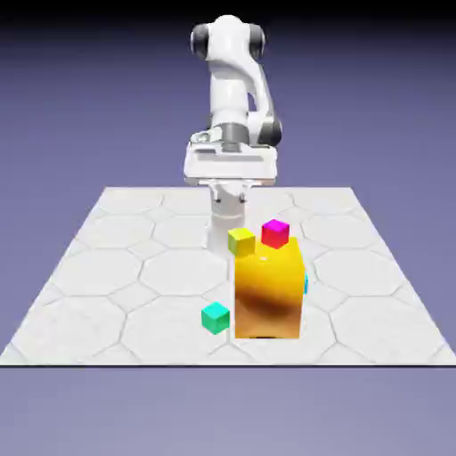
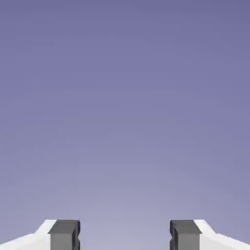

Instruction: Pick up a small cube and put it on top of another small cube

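Lower middle of the exterior view, left of the rest: small teal-green cube (image 1: 215, 318) on the pale hexagon-tiled table (image 1: 98, 276), just beside the lower left corner of the big orange-yellow block (image 1: 269, 292). Near that block's upper left, a small yellow cube (image 1: 241, 241); further right, near its top edge, a small magenta cube (image 1: 275, 233). Whether those two rest on the block or behind it: cannot tell. At its right edge, a sliver of cyan (image 1: 306, 284). Upper middle: white arm (image 1: 232, 98), well apart from the cubes. In the hand view, gripper (image 2: 125, 235) parted wide, grey fingertips (image 2: 64, 235) at the bottom edge, only blue-violet backdrop between, nothing gripped.
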Controlling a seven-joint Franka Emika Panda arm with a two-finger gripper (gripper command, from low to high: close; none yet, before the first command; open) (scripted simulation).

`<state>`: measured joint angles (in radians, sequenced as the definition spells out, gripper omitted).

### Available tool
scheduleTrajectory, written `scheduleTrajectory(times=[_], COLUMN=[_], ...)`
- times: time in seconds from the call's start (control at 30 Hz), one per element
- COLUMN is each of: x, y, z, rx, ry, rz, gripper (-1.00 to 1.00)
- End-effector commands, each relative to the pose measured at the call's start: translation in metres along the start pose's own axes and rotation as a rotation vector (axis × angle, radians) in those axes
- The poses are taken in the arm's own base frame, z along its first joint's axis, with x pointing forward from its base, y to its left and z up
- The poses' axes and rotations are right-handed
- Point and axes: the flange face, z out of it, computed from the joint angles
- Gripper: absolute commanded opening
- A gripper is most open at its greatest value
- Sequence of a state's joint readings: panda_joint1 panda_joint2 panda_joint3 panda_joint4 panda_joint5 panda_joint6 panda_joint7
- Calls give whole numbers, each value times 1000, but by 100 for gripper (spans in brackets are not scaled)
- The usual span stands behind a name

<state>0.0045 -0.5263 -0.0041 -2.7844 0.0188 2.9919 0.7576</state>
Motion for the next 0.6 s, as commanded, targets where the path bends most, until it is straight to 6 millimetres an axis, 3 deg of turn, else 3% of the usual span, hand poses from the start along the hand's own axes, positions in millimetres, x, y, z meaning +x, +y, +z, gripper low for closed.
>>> scheduleTrajectory(times=[0.0, 0.27, 0.57], x=[3, 12, -5], y=[4, 48, 112], z=[12, 104, 195], rx=[-38, -343, -685], ry=[-36, -314, -616], rz=[37, 339, 676], gripper=[0, 0, 0])
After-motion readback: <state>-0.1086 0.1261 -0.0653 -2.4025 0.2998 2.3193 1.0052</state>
